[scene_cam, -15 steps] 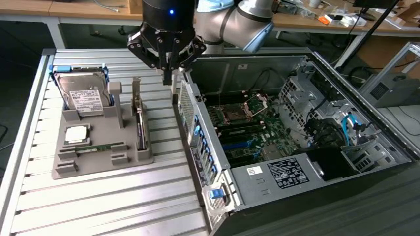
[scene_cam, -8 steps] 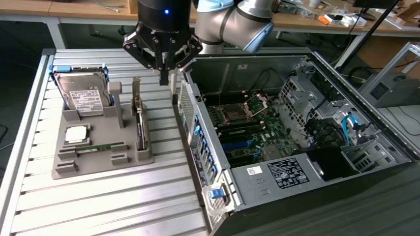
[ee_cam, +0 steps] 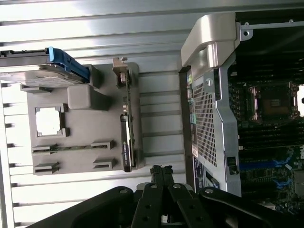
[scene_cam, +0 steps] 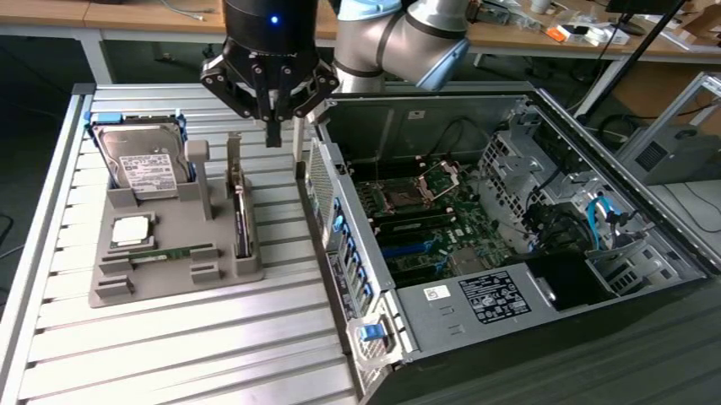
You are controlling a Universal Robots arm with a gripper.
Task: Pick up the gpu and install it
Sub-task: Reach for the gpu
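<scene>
**Fingers pinched shut, nothing held, above the gap between the tray and the case**

My gripper (scene_cam: 272,135) hangs with its two fingers pressed together into a single tip, and there is nothing between them. In the exterior view that tip sits over the slatted metal table (scene_cam: 169,354), in the gap between the grey parts tray (scene_cam: 169,274) and the open computer case (scene_cam: 338,211).

The gpu (scene_cam: 240,221) stands on its long edge in a slot on the side of the tray nearest the case. It shows as a narrow dark strip, between 6 and 7 o'clock from my fingertip, near it but apart from it.

At 10 o'clock from the gpu a silver hard drive (scene_cam: 141,164) leans upright in the tray. Its white label carries black print that I cannot read. A square processor chip (scene_cam: 132,228) lies at 9 o'clock from the gpu, and a slim green memory stick (scene_cam: 169,251) at 8 o'clock.

Inside the case, the processor socket (scene_cam: 406,198) sits at 3 o'clock from the gpu. At 5 o'clock from the socket is a black-and-white sticker (scene_cam: 501,295) with lettering too small to make out.
</scene>
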